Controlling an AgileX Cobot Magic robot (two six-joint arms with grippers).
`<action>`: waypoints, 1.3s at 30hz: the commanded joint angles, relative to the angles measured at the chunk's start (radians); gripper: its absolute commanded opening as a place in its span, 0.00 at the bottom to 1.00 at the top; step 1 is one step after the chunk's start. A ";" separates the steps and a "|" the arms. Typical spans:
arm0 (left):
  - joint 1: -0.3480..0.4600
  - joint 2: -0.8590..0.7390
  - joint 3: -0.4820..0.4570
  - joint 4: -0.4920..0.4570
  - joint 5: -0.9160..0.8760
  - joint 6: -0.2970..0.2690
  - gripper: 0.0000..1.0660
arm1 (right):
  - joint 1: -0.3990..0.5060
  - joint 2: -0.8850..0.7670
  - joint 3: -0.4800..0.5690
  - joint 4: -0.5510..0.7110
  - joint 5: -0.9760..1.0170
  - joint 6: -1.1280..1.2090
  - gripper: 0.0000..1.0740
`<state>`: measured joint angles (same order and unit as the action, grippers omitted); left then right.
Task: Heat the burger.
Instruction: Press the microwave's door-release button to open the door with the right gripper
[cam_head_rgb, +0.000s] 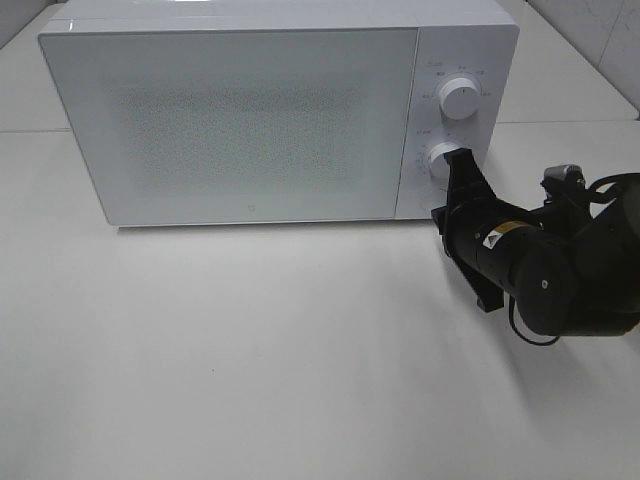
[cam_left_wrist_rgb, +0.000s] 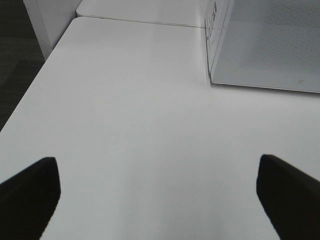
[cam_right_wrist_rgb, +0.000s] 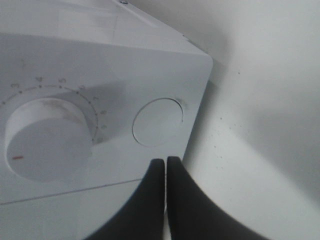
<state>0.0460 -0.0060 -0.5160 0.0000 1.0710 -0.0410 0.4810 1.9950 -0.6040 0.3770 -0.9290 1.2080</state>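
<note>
On the left, the left hand (cam_left_wrist_rgb: 157, 190) hangs over the bare bench (cam_head_rgb: 250, 350). Its two fingers are wide apart, with nothing between them, and it is well apart from the microwave (cam_head_rgb: 250, 120). The door (cam_head_rgb: 230, 120) of the microwave is closed, and its dotted window does not let us see inside. Further right on the front are the upper knob (cam_head_rgb: 460, 97) and, under it, the lower knob (cam_head_rgb: 438, 160). The right hand (cam_right_wrist_rgb: 165, 162) is at this panel with its fingers pressed together on nothing. Its tips lie just beside the lower knob and just beside a round button (cam_right_wrist_rgb: 157, 122) near the bottom corner. We cannot tell whether they touch the panel.

We think the main danger comes from this closeness. If the round button releases the door, a small drift of the closed tips could press it instead of working the knob, and the door would open. Fingers pressed together also cannot grip a knob, so they may slip off its smooth edge. A hard push could slide the whole microwave back on the bench.

We cannot find the burger in any view: it is not on the bench and not in either hand. We judge that it sits inside the microwave, behind the door and to the left of the right hand, touched by neither hand.
</note>
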 joint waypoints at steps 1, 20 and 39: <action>0.003 -0.013 -0.001 -0.007 0.000 0.000 0.96 | 0.002 0.016 -0.051 0.036 0.028 0.010 0.00; 0.003 -0.013 -0.001 -0.007 0.000 0.000 0.96 | -0.002 0.089 -0.136 0.090 0.047 0.032 0.00; 0.003 -0.013 -0.001 -0.007 0.000 0.000 0.96 | -0.022 0.092 -0.155 0.076 0.055 0.029 0.00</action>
<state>0.0460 -0.0060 -0.5160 0.0000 1.0710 -0.0410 0.4640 2.0890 -0.7510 0.4620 -0.8790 1.2530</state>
